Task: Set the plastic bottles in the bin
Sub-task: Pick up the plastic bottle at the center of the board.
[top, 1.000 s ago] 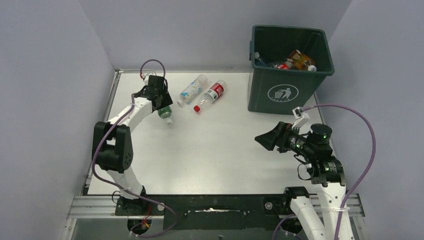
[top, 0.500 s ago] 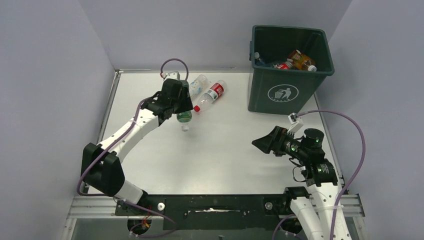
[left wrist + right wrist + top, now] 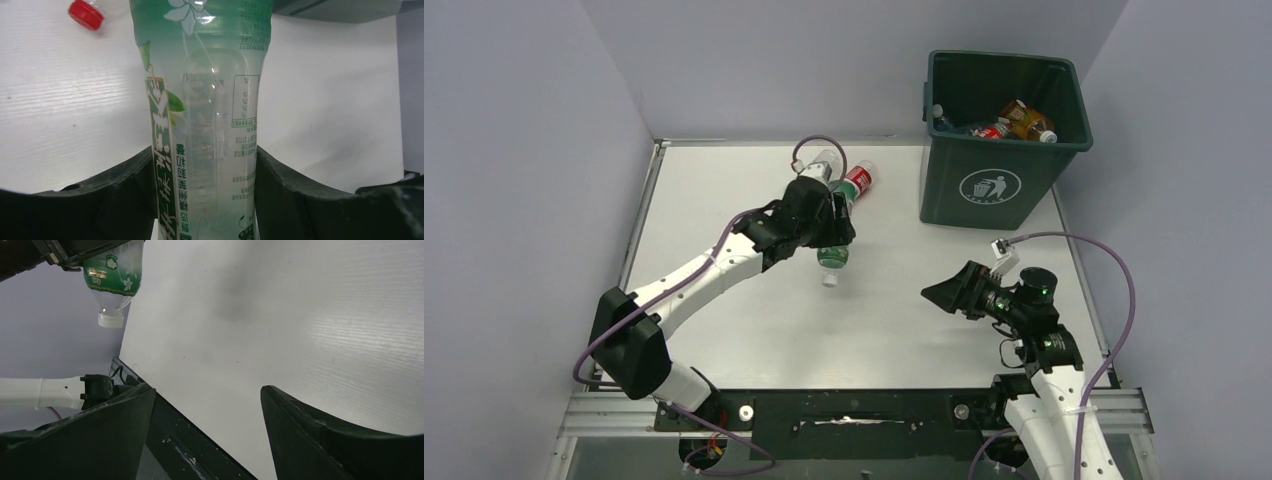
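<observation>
Above mid-table: one bottle held, two lying, several binned

Over the white table (image 3: 894, 310), raised off it: green-label bottle (image 3: 832, 257), cap down, pinched across its body by left gripper (image 3: 204, 155), one finger pressed to each side. Behind it, towards the back edge: red-label bottle (image 3: 856, 180) lying flat, and just beside that a clear bottle (image 3: 824, 162), mostly hidden by the left arm. At the back right corner: dark green bin (image 3: 989, 190), upright, white litter symbol on the front, several binned bottles (image 3: 1014, 120) inside, orange and red among them. Near the right front edge: right gripper (image 3: 936, 292), spread wide, pointed towards the table centre. Plain grey walls (image 3: 524, 150) close on left, back and right; metal rail (image 3: 854, 408) along the near edge. Bare tabletop between held bottle and bin, and across the front half.
</observation>
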{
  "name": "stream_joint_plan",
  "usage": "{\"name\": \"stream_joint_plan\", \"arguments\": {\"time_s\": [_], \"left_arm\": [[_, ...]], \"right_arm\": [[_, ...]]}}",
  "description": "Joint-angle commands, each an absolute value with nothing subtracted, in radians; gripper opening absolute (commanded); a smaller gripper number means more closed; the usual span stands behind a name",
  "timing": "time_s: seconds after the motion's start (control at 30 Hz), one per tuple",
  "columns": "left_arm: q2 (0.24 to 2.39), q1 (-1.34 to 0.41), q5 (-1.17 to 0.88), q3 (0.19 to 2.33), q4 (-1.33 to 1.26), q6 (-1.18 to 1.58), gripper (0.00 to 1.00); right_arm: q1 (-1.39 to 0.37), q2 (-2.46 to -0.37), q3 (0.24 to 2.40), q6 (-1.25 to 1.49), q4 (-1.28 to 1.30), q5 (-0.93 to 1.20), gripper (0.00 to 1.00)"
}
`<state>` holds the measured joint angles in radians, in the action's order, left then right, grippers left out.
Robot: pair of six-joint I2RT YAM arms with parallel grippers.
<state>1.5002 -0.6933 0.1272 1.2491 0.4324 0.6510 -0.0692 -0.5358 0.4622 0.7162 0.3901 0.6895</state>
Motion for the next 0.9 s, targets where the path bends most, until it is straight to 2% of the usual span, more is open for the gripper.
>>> {"name": "stream_joint_plan", "arguments": {"time_s": [0.0,0.33,0.63,0.87], "left_arm": [[1.489,-0.745,0.082,1.252,0.328,0.683,0.56],[1.492,-0.788,-0.037,1.164,0.168,0.735,0.56],[1.502,-0.796,-0.102,1.116,0.068,0.768,0.56],[1.509,-0.802,-0.127,1.105,0.031,0.79,0.56]], "right_arm": [[-0.084,-0.515,0.425,0.774,0.256,0.74,0.8],[-0.087,-0.496,0.306,0.89,0.087,0.807,0.81],[-0.102,-0.466,0.225,1.015,-0.063,0.785,0.81],[-0.128,-0.496,0.243,1.017,-0.078,0.77,0.81]]}}
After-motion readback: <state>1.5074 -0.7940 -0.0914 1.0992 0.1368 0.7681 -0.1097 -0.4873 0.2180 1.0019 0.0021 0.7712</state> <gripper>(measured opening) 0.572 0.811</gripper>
